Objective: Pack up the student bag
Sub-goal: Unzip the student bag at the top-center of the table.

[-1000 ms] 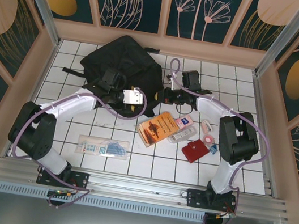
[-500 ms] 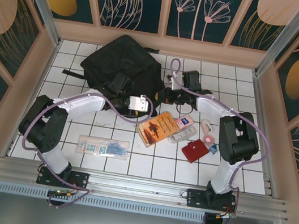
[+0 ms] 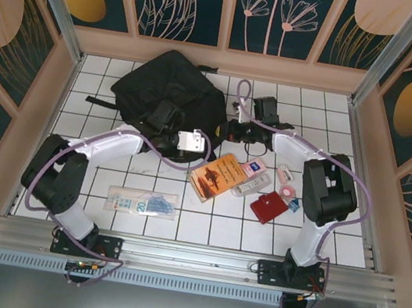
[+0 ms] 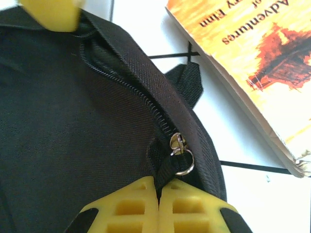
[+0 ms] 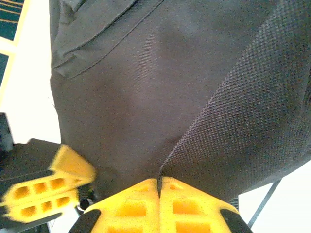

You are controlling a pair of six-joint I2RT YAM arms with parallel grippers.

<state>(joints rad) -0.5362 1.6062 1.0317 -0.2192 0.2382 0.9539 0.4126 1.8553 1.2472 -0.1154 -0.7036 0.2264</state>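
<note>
Snugly, floral walls (image 3: 185, 2) enclose white-tiled table (image 3: 338, 241) and student bag (image 3: 168, 84).

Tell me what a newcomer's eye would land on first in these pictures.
The big black student bag at the far left-centre of the table dominates, both arms reaching to its right edge. The left claw is pinched shut on its zipper pull, and the right claw on a fold of its fabric. An orange book lies just beside the bag.
</note>
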